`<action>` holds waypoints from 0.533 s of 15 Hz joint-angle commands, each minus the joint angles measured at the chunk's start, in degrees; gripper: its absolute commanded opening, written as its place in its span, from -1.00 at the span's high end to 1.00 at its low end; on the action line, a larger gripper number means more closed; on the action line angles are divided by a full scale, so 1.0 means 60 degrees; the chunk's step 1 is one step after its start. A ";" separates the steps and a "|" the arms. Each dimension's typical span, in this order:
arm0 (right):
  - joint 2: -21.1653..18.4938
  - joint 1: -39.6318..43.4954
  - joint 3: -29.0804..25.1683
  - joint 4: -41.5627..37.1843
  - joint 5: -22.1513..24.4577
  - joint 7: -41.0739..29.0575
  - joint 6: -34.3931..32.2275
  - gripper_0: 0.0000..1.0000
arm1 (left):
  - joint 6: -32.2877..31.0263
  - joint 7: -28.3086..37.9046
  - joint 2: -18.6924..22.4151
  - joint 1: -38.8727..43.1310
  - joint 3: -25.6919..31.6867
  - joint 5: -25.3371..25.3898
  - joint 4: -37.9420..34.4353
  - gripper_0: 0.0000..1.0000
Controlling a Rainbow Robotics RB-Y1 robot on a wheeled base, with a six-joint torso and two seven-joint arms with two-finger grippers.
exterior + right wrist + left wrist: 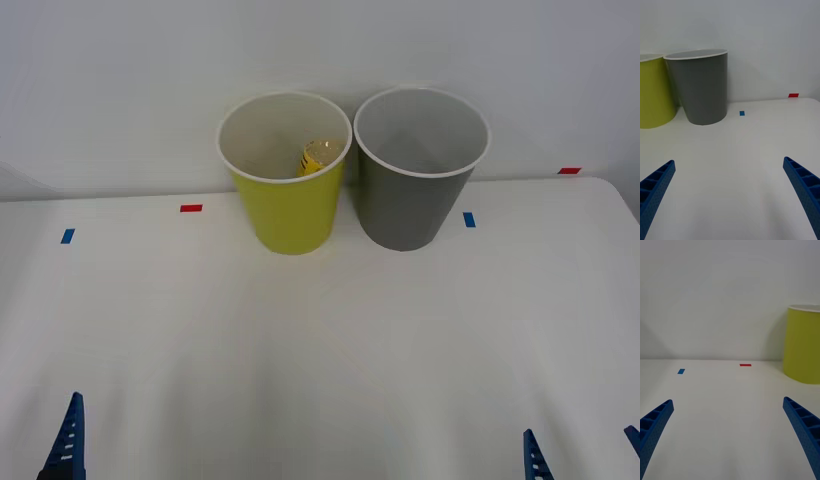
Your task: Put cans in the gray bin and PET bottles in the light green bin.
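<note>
Along the surface's (320, 340) far edge, the yellow-labelled PET bottle (318, 157) lay inside the light green bin (290, 215); light, slippery, best gripped mid-body. Left gripper (728, 427) and right gripper (728, 187) stood spread, empty.

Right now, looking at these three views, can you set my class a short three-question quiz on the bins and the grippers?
1. True or false: the bottle lies inside the gray bin.
2. Which bin stands on the robot's left: A) the green bin B) the gray bin?
3. Fill in: the left gripper and right gripper hover over the table with fingers ____.

Key: 1. false, it is in the green bin; 2. A; 3. open.
</note>
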 commanded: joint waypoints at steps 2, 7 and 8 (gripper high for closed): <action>0.0000 0.0000 0.0000 0.0000 0.0000 0.0000 0.0000 -1.00 | -0.0361 -0.0033 -0.0001 0.0444 -0.0054 -0.0261 0.0009 -1.00; 0.0000 0.0000 0.0000 0.0000 0.0000 0.0000 0.0000 -1.00 | -0.0595 -0.0033 -0.0016 0.0839 -0.0112 -0.0642 0.0009 -1.00; 0.0000 0.0000 0.0000 0.0000 0.0000 0.0000 0.0000 -1.00 | -0.0624 -0.0033 -0.0016 0.0927 -0.0112 -0.0686 0.0009 -1.00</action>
